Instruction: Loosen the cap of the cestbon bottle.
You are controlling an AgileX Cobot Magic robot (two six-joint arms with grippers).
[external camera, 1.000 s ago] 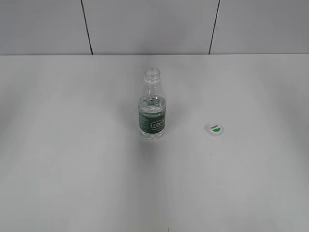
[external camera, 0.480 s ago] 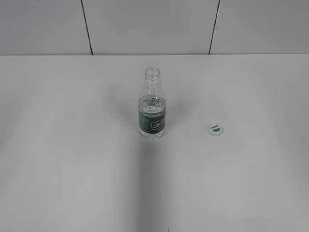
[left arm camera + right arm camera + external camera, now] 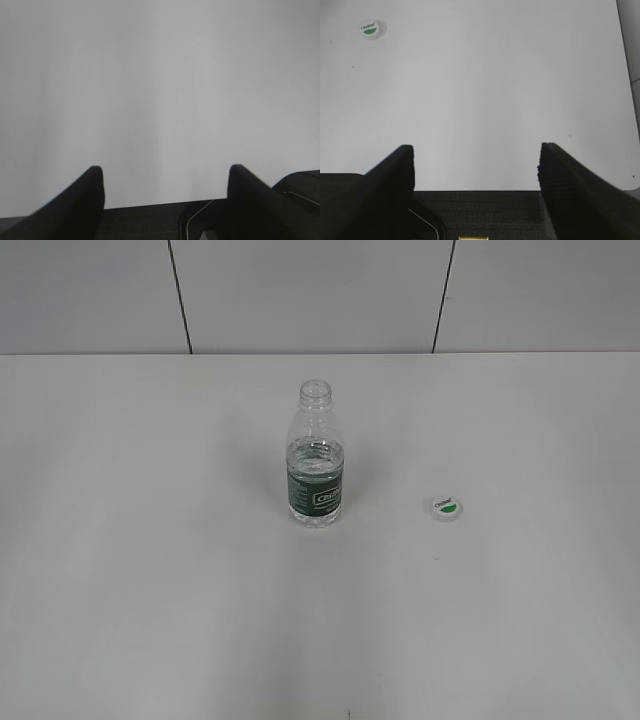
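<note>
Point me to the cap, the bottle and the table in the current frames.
cap point(image 3: 447, 507), exterior view, on its white top by the green mark.
cestbon bottle point(image 3: 316, 497), exterior view, on the dark green label band.
table point(image 3: 150, 590), exterior view, on bare white surface at front left.

A big white table point(image 3: 150, 570) fills most of the exterior view. Its top is smooth and plain, with a few tiny dark specks point(image 3: 435, 559) on it. Behind the table stands a light grey wall point(image 3: 310, 295). Two thin dark lines point(image 3: 180, 295) run down the wall, one on the left and one on the right, and split it into three panels. In the right wrist view the table's edge point(image 3: 627, 90) shows at the right side, with a grey panel point(image 3: 632, 30) past it.
</note>
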